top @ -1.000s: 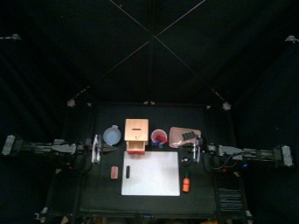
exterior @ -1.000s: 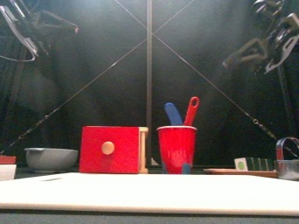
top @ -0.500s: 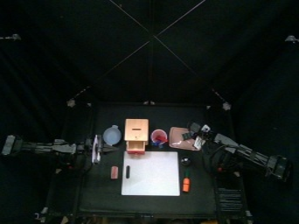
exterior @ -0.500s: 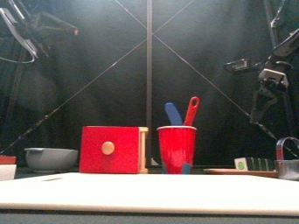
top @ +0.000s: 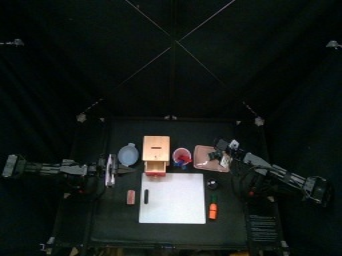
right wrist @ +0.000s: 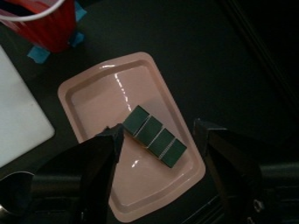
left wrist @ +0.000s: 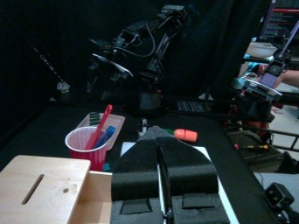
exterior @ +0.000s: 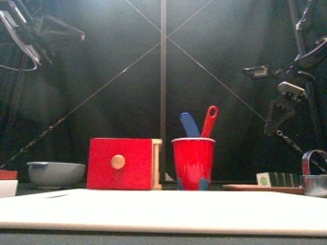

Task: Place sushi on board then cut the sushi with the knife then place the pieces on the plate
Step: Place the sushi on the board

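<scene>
The pink tray (right wrist: 100,96) looks glossy smooth plastic, the box (left wrist: 41,188) pale matt wood, the board (exterior: 163,211) matt.

Board (exterior: 166,211) at front centre, box (exterior: 121,163) behind it, bowl (exterior: 54,173) left, cup (exterior: 194,163) and tray (right wrist: 93,101) right, sushi roll (right wrist: 156,136) on tray

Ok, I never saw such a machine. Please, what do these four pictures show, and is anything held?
A robot: two black arms, each ending in a two-jaw gripper. One picture looks down from above, one looks level from the table's front edge, two come from wrist cameras. On the black table lie a white cutting board, a pale wooden box with a red drawer front, a red cup holding a blue toy knife and a red toy knife, a blue-grey bowl and a flat pink tray carrying a dark green toy sushi roll. The right gripper hangs open above the roll; the left gripper rests shut at the left. Nothing is held.
</scene>
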